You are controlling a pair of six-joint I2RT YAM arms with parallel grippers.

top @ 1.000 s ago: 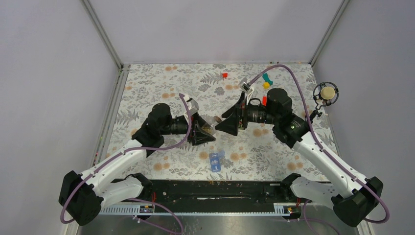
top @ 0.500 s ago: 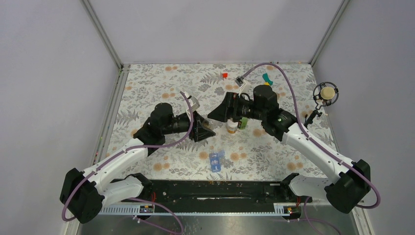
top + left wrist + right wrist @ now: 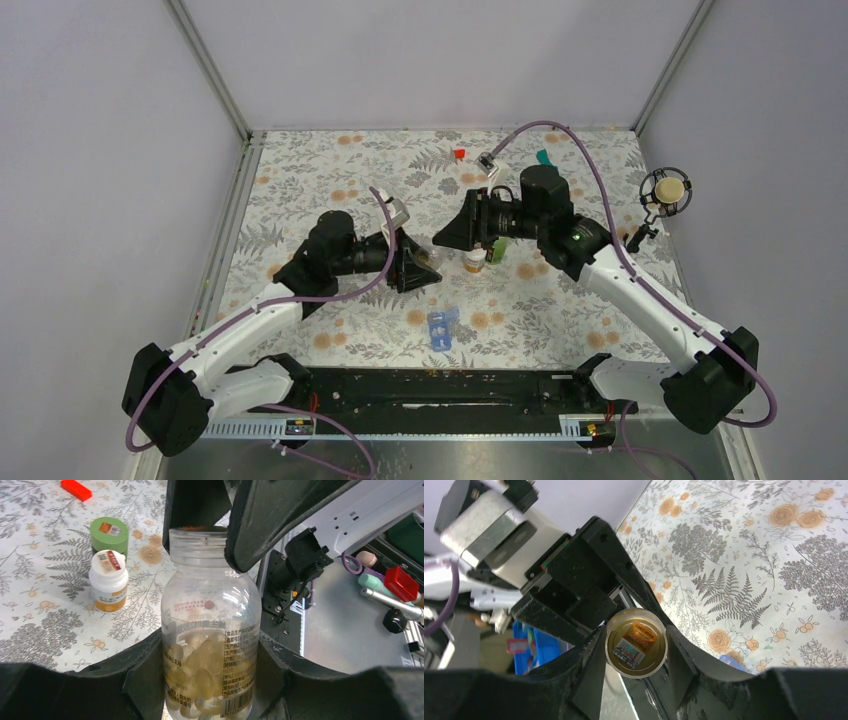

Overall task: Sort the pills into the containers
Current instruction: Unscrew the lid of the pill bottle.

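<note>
Left gripper (image 3: 210, 660) is just left of the white bottle (image 3: 474, 262). Its jaws are part open and clamped on the lower body of a clear bottle (image 3: 210, 605), one finger on each side. The bottom half of the clear bottle is packed with pale yellow pills (image 3: 200, 672), and its threaded neck points at the right gripper. The pill box (image 3: 440, 327) is blue and lies flat on the floral table (image 3: 330, 190). It sits on the arm-base side of the white bottle and slightly left of it, apart from both grippers; the top view is too small to tell what's in the compartments. Right gripper (image 3: 636, 647) is on the far-left side of the white bottle, right at the clear bottle's neck. Its jaws are narrowed onto a round gold-topped lid (image 3: 636, 639), with fingers against the rim on both sides. Can't tell if the lid is seated on the threads or just off them. The white bottle stands upright and capped, with a sticker on top. A green cap (image 3: 497, 250) is just right of the white bottle, nearly touching; can't tell if there's a bottle under it. A red block (image 3: 459, 154) is on the far side of the white bottle, well apart.
</note>
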